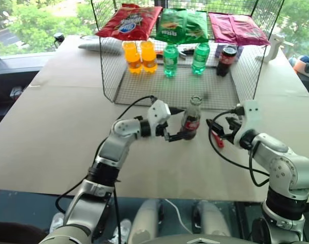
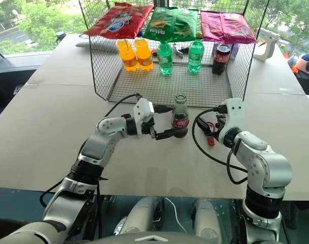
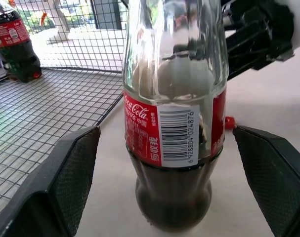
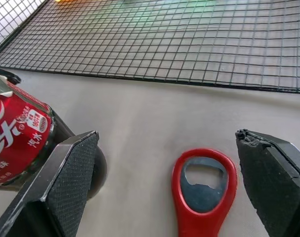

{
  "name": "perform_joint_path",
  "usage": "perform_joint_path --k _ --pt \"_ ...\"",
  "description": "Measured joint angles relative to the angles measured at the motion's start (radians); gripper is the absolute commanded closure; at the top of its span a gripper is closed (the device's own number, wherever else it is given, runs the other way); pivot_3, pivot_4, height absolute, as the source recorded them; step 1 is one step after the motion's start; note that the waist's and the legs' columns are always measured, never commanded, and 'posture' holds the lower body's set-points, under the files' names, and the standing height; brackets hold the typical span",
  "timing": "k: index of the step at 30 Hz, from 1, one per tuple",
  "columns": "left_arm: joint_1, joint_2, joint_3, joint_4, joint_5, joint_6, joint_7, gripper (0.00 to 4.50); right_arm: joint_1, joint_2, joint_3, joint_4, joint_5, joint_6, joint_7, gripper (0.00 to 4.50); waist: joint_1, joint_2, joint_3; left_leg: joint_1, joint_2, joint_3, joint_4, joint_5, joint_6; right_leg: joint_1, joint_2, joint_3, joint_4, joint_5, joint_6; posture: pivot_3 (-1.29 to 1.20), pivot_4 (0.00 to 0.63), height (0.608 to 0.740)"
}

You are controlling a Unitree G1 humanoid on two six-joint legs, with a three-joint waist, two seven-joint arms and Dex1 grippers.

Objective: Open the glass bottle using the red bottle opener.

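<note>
The red bottle opener lies flat on the pale table, right under the right gripper, ring head pointing away along the fingers, handle running back toward the wrist. So its long axis lines up with the gripper, and those wide-open jaws straddle it without touching; the right arm is plainly the nearer one. It's thin, glossy red plastic over a grey metal tooth plate, so I'd expect a fiddly pick off a flat surface.

Just to the left stands the glass bottle, upright in front of the wire-mesh rack, smooth clear glass, dark cola low down, red label band. Its mouth looks uncapped, though I can't be sure. The left gripper brackets its base, fingers spread wide, ribbed pads clear of the glass.
</note>
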Motion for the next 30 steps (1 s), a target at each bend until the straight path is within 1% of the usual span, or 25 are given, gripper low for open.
perform_joint_path --k 2,3,4,7,10,11,12,14,16,17,18,20,23,25,30 --pt "0.007 0.011 0.013 -0.018 -0.022 0.022 -0.004 0.06 0.013 -0.014 -0.012 -0.007 0.007 -0.01 0.003 0.0 0.0 0.0 0.0 0.0 0.0 0.0 0.0 0.0 0.0 0.0 0.0 0.0 0.0 0.0 0.0 0.0 0.15 0.74" --pt "0.04 0.038 0.043 -0.075 -0.072 0.088 -0.01 0.06 0.061 -0.06 -0.029 -0.045 0.019 -0.028 0.021 0.0 0.0 0.0 0.0 0.001 0.0 0.0 0.0 0.0 0.0 0.001 0.0 0.0 0.0 0.0 0.0 0.0 0.15 0.74" --pt "0.049 0.044 0.049 -0.087 -0.081 0.099 -0.009 0.06 0.075 -0.071 -0.029 -0.054 0.023 -0.033 0.027 0.0 0.001 0.0 0.0 0.001 0.001 0.0 0.0 0.0 0.0 0.001 0.0 0.0 0.0 0.0 0.0 0.0 0.15 0.74" --pt "0.126 0.112 0.122 -0.185 -0.138 0.188 0.013 0.06 0.209 -0.162 -0.052 -0.152 0.04 -0.079 0.076 0.0 0.0 0.0 0.0 0.001 0.002 0.0 0.0 0.0 0.0 0.001 0.0 0.0 0.0 0.0 0.0 0.0 0.15 0.74" --pt "0.177 0.159 0.184 -0.25 -0.178 0.243 0.034 0.06 0.317 -0.217 -0.09 -0.211 0.07 -0.136 0.137 0.0 0.001 0.0 0.0 0.003 0.004 0.0 0.0 0.0 0.0 0.003 0.0 0.0 0.0 -0.001 0.002 0.0 0.15 0.74" --pt "0.208 0.18 0.206 -0.272 -0.192 0.257 0.035 0.06 0.378 -0.246 -0.097 -0.234 0.068 -0.19 0.168 0.0 0.001 0.0 0.0 0.005 0.004 0.0 0.0 0.0 0.0 0.004 0.0 0.0 -0.001 -0.003 0.003 0.0 0.15 0.74" --pt "0.252 0.208 0.231 -0.295 -0.206 0.271 0.037 0.06 0.464 -0.277 -0.109 -0.246 0.063 -0.271 0.218 0.0 0.001 0.0 0.0 0.005 0.005 0.0 0.0 0.0 0.0 0.005 0.0 0.0 -0.001 -0.005 0.0 0.0 0.15 0.74" --pt "0.347 0.251 0.288 -0.322 -0.213 0.289 0.046 0.06 0.621 -0.325 -0.143 -0.252 0.046 -0.437 0.322 0.0 0.001 0.0 0.0 0.006 0.006 0.001 0.0 0.0 0.0 0.005 0.0 0.0 -0.001 -0.005 0.0 0.0 0.15 0.74" --pt "0.4 0.269 0.317 -0.338 -0.224 0.298 0.052 0.06 0.694 -0.326 -0.17 -0.252 0.052 -0.512 0.373 0.0 0.001 0.0 0.0 0.006 0.008 0.001 0.002 0.0 0.0 0.005 0.001 0.0 -0.001 -0.005 0.0 0.0 0.15 0.74" --pt "0.443 0.283 0.341 -0.356 -0.231 0.305 0.056 0.06 0.736 -0.318 -0.203 -0.252 0.07 -0.561 0.403 0.0 0.001 0.0 0.0 0.006 0.009 0.001 0.003 -0.001 -0.001 0.005 0.001 0.0 -0.001 -0.005 0.0 0.0 0.15 0.74" --pt "0.47 0.292 0.36 -0.365 -0.238 0.308 0.055 0.06 0.765 -0.309 -0.228 -0.251 0.083 -0.59 0.419 0.0 0.001 0.0 0.0 0.006 0.009 0.0 0.004 -0.003 -0.005 0.005 0.001 0.0 -0.001 -0.005 0.0 0.0 0.15 0.74" --pt "0.517 0.316 0.402 -0.369 -0.246 0.308 0.053 0.06 0.822 -0.303 -0.267 -0.246 0.101 -0.648 0.448 0.0 0.002 0.0 -0.001 0.007 0.01 0.0 0.005 -0.003 -0.005 0.005 0.0 -0.001 -0.001 -0.004 -0.001 0.0 0.15 0.74" --pt "0.588 0.35 0.46 -0.368 -0.247 0.306 0.047 0.06 0.91 -0.305 -0.304 -0.233 0.104 -0.717 0.492 0.0 0.003 0.0 -0.001 0.007 0.011 0.001 0.004 -0.004 -0.006 0.005 -0.005 -0.001 -0.001 -0.004 -0.001 0.0 0.15 0.74" --pt "0.617 0.355 0.486 -0.368 -0.247 0.304 0.046 0.06 0.939 -0.306 -0.319 -0.217 0.117 -0.744 0.507 0.0 0.003 0.0 -0.001 0.007 0.011 0.001 0.004 -0.004 -0.006 0.005 -0.006 -0.001 -0.002 -0.004 -0.001 0.0 0.15 0.74" --pt "0.64 0.354 0.499 -0.366 -0.247 0.294 0.055 0.06 0.94 -0.326 -0.343 -0.189 0.135 -0.777 0.513 0.0 0.004 0.0 -0.001 0.006 0.011 0.001 0.003 -0.004 -0.007 0.004 -0.007 -0.001 -0.002 -0.004 -0.001 0.0 0.15 0.74"
